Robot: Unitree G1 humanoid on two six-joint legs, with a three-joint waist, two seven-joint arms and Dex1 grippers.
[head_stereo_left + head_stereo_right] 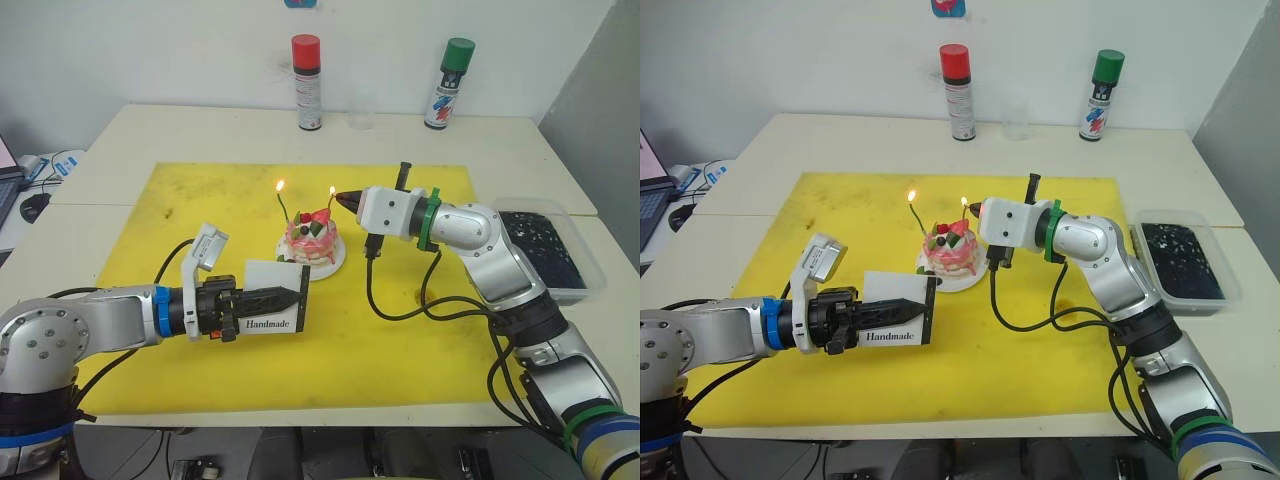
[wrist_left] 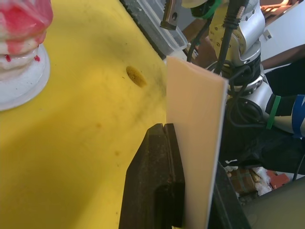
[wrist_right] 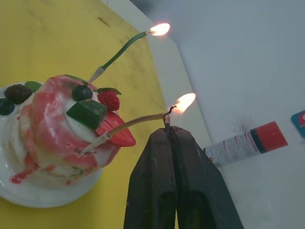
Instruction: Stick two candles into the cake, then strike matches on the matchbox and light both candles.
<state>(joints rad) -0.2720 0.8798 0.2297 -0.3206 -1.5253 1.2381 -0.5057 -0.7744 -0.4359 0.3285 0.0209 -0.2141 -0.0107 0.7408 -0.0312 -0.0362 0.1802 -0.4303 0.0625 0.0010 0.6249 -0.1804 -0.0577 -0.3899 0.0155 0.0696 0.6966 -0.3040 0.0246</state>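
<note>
The pink-and-white cake (image 1: 312, 243) stands on its white plate (image 1: 335, 263) in the middle of the yellow mat. Two thin candles, one green and one gold, lean out of its top, and both carry a flame. My right gripper (image 1: 343, 200) hovers just right of the cake, shut on a short dark match (image 3: 166, 121) whose tip touches the nearer candle's burning end. In front of and left of the cake, my left gripper (image 1: 290, 297) is shut on the white "Handmade" matchbox (image 1: 275, 298), holding it upright above the mat.
A red-capped spray can (image 1: 307, 83), a green-capped spray can (image 1: 449, 84) and a clear cup (image 1: 362, 120) stand along the table's far edge. A clear plastic tray (image 1: 545, 245) with dark contents sits right of the yellow mat (image 1: 200, 200).
</note>
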